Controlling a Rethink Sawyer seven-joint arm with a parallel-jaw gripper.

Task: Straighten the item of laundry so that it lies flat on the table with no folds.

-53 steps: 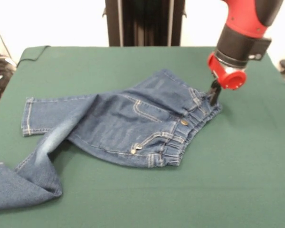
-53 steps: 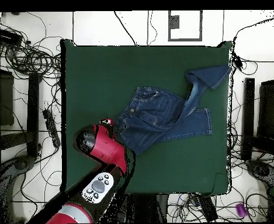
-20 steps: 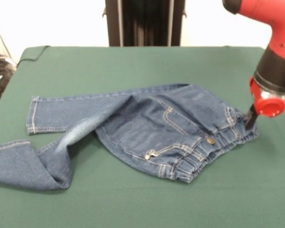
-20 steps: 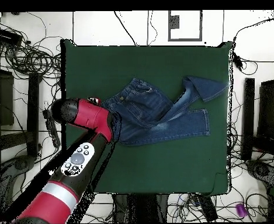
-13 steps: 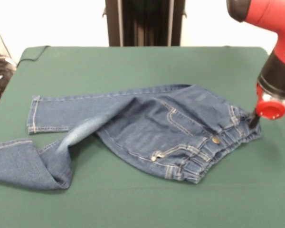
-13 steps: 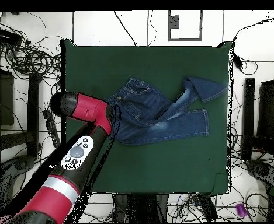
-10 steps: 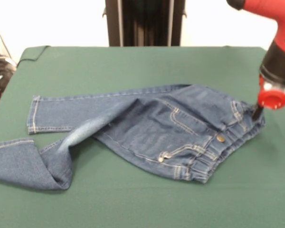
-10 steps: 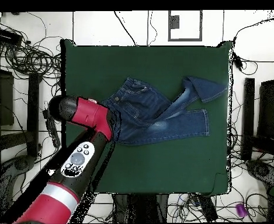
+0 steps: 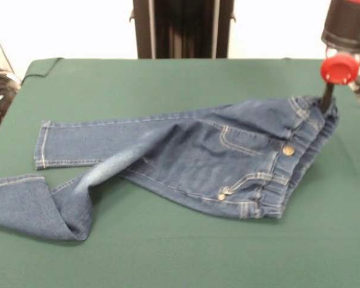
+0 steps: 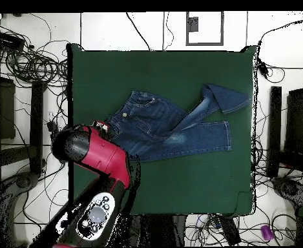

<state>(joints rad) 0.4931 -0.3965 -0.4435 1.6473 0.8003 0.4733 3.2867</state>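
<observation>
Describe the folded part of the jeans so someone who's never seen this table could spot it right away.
On the green table, follow the jeans from the waistband the gripper holds toward the legs. One leg lies flat and straight; the folded leg is nearer the camera, bending back on itself toward the table's edge. Its sharp crease and a faded whitish patch just above the bend set it apart.

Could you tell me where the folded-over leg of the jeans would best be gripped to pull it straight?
Probably at its hemmed cuff. That leg of the jeans doubles back on itself near the table corner, and the cuff is its free end, lying flat. Come down from above and pinch the cuff edge, then draw away from the waistband, which the gripper holds.
</observation>
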